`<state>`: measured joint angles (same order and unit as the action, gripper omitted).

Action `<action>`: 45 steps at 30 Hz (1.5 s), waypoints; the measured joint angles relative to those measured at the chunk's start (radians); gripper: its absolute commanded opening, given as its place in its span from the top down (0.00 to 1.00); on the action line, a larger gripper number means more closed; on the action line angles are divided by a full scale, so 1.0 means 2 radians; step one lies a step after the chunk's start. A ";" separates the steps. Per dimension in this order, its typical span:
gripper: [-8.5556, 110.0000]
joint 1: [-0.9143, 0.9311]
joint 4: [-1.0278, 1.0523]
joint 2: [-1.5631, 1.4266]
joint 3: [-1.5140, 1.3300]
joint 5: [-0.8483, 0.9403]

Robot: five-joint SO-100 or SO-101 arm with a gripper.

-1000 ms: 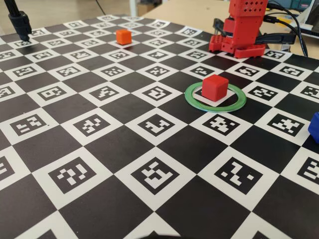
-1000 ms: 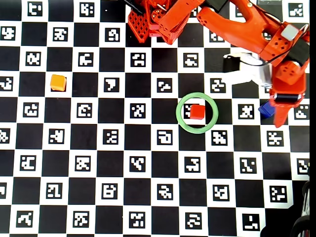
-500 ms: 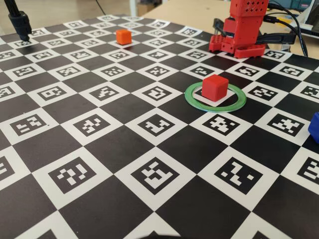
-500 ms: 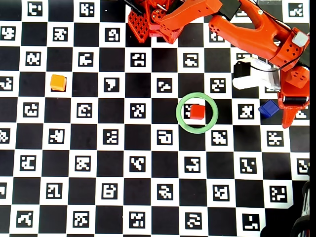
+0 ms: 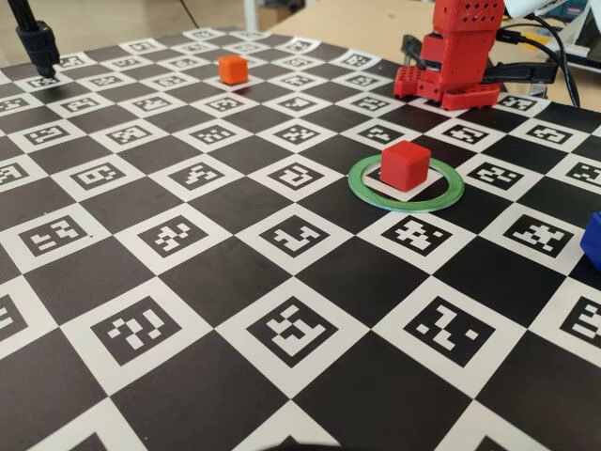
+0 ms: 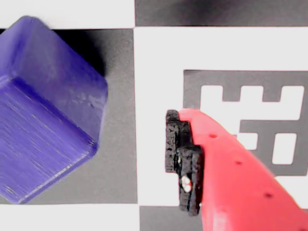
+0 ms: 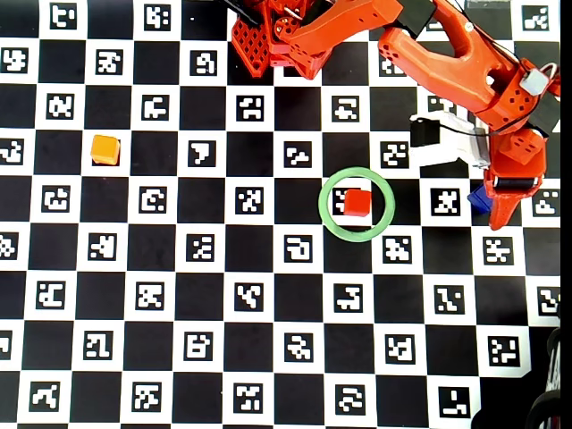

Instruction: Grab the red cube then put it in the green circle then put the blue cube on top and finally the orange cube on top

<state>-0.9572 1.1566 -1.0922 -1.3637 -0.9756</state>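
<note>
**Observer:** Entry one. Where does the red cube sit?

**Arm:** The red cube (image 7: 357,202) rests inside the green circle (image 7: 332,227), on the white marker square the ring outlines. In the fixed view it stands flat, nearer the ring's far side (image 5: 406,165). Nothing is on top of it.

**Observer:** The blue cube?

**Arm:** The blue cube (image 7: 480,198) is on the checkered board (image 7: 268,304), right of the ring in the overhead view and well apart from it. My wrist covers most of it from above. In the fixed view only a sliver shows at the right edge (image 5: 593,240). In the wrist view it fills the left side (image 6: 45,115), sitting mostly on a black square.

**Observer:** State of your claw?

**Arm:** My gripper (image 7: 497,207) hangs over the blue cube. The wrist view shows one red finger (image 6: 231,173) with its black pad, set to the right of the cube with bare board between them. The other finger is out of that view, so the spread is probably wide, but I cannot tell for certain. I am holding nothing.

**Observer:** The orange cube?

**Arm:** The orange cube (image 7: 105,149) sits far to the left in the overhead view, on a white marker square, well apart from everything else. In the fixed view it is near the far edge (image 5: 233,68).
</note>
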 measured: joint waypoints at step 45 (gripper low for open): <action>0.58 0.027 0.000 0.000 0.000 0.176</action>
<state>-0.9035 1.1566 -1.0922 -1.3637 -0.6243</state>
